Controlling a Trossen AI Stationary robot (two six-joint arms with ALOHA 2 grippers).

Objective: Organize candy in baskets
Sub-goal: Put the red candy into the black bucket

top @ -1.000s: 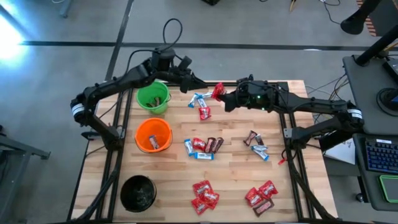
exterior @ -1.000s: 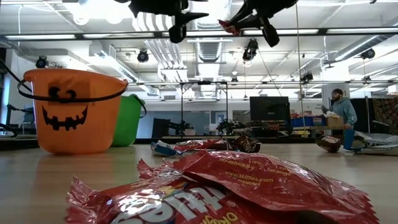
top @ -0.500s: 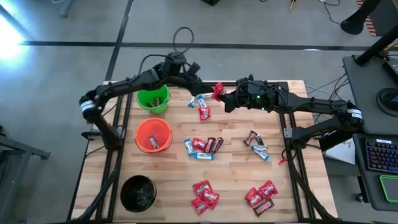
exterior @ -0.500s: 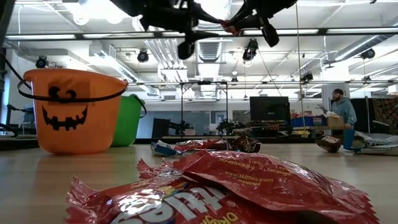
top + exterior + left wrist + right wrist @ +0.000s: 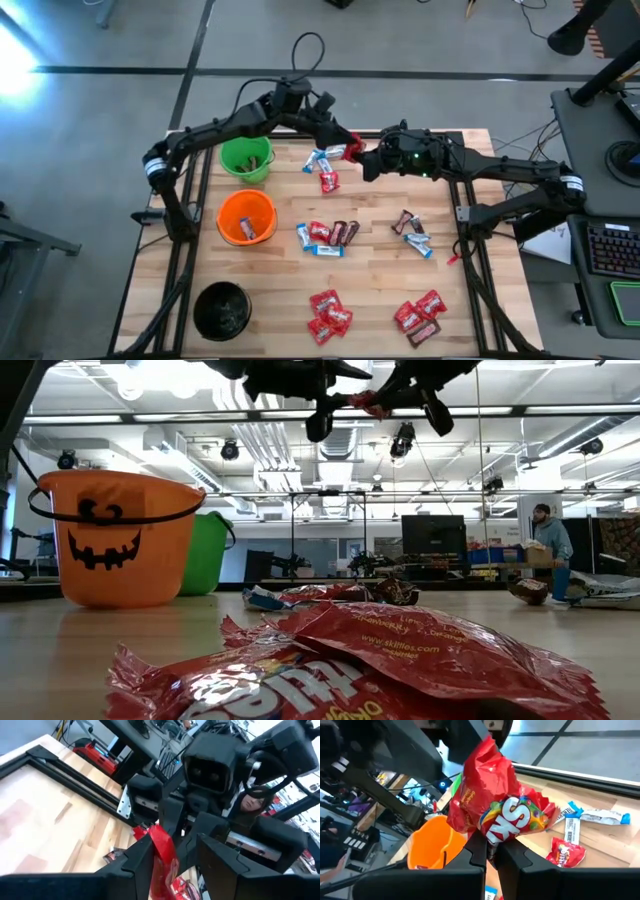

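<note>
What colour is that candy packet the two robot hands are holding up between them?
Red, with white lettering on a rainbow; the candy packet shows best in the right wrist view.

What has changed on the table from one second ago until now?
The left gripper edged closer to the red candy packet, its open fingers now on either side of it. The right gripper stayed in place, shut on that packet. The orange bucket and the loose candy stayed put.

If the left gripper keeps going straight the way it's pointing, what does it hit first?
Most likely the glossy red candy packet, pinched in the right gripper. The left gripper has its fingers open either side of it already, though depth is hard to judge.
</note>
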